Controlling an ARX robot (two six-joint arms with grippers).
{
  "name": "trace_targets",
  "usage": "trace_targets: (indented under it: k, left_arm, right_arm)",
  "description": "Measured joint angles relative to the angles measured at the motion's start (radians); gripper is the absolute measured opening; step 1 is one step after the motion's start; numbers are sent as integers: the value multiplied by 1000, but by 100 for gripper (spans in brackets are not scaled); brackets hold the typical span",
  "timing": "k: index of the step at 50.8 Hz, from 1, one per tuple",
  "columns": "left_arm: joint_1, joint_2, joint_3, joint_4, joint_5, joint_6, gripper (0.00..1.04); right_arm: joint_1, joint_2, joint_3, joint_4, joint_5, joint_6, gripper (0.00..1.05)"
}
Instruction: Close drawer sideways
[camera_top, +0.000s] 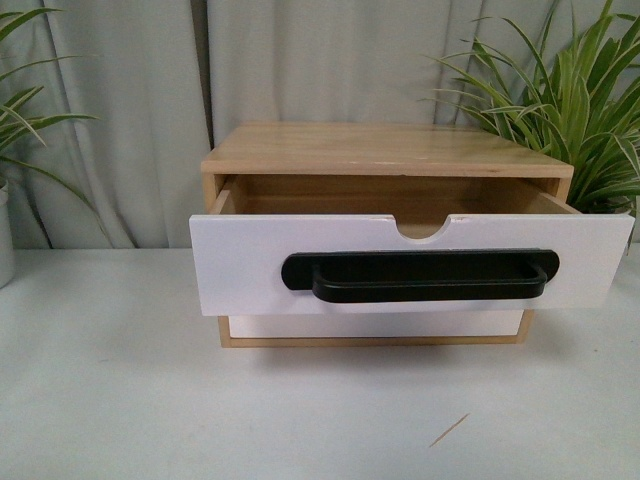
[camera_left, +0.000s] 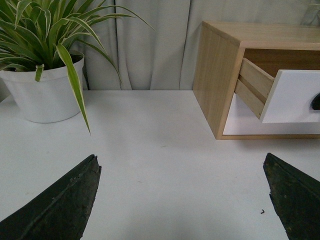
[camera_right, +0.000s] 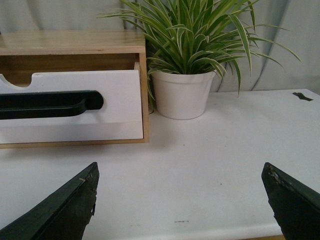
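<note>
Presently, the drawer (camera_top: 250, 265) is found pulled well out toward the near side of its wooden cabinet (camera_top: 380, 150), which stands at the middle of the white desk (camera_top: 300, 410). Its white front is seen to overhang the plain lower drawer front (camera_top: 370, 325), which sits flush in the cabinet. The black bar handle (camera_top: 420, 275) is mounted horizontally across the front, below the semicircular notch in the top edge. Light wood sides are exposed between front and cabinet.

The left fingers (camera_left: 55, 205) are recorded spread wide apart, with nothing held, over bare desk left of the cabinet. The right fingers (camera_right: 295, 200) are likewise spread wide and empty, right of the cabinet. Neither pair is touching the drawer.

One white-potted plant (camera_left: 45, 95) is noted at far left, and another (camera_right: 182, 95) just beside the cabinet's right side. A thin brown sliver (camera_top: 449, 430) is noted on the near desk.
</note>
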Motion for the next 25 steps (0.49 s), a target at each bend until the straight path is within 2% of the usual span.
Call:
trace_targets:
  k: [25]
  left_arm:
    - [0, 0, 0, 0, 0, 0, 99]
  right_arm:
    - [0, 0, 0, 0, 0, 0, 96]
